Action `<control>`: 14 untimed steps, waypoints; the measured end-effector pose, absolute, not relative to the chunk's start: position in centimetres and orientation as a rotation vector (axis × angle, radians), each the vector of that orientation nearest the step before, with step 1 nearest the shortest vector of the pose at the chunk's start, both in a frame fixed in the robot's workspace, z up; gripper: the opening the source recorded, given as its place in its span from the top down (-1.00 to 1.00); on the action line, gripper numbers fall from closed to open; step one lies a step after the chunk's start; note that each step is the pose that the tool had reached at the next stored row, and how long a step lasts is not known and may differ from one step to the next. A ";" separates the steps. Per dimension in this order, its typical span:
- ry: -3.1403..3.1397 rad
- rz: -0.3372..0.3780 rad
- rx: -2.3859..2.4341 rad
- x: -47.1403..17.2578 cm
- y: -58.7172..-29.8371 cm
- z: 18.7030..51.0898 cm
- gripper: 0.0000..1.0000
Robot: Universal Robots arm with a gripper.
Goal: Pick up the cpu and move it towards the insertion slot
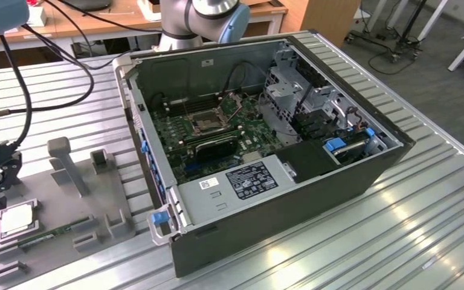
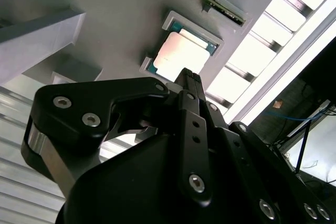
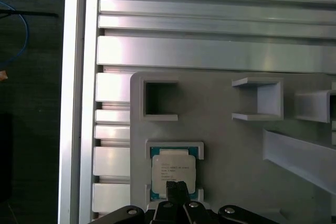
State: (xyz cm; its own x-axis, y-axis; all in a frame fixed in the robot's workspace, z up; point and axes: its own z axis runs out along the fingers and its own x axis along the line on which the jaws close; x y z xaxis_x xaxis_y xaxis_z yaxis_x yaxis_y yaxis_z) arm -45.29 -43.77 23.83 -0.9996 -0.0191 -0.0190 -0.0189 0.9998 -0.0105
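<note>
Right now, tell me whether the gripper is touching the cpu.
Cannot tell. In both wrist views the gripper overlaps the cpu, hiding any gap; the exterior view does not settle it.

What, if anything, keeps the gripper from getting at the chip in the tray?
Probably nothing, so yes: the gripper hangs right over the chip, which lies bare in its tray recess. The jaws look shut, though, so they would need opening.

Silver-grey arm (image 1: 185, 21) with a pale-blue joint cap (image 1: 232, 24), black cables (image 1: 24, 90), matte-black jaws with silver screws (image 2: 196, 182).
</note>
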 end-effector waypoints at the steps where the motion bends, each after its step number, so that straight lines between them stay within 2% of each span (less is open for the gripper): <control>1: 3.122 -0.016 -0.030 -45.3 -43.8 23.8 0.79; 14: 3.122 -0.016 -0.030 -45.3 -44.1 23.8 0.79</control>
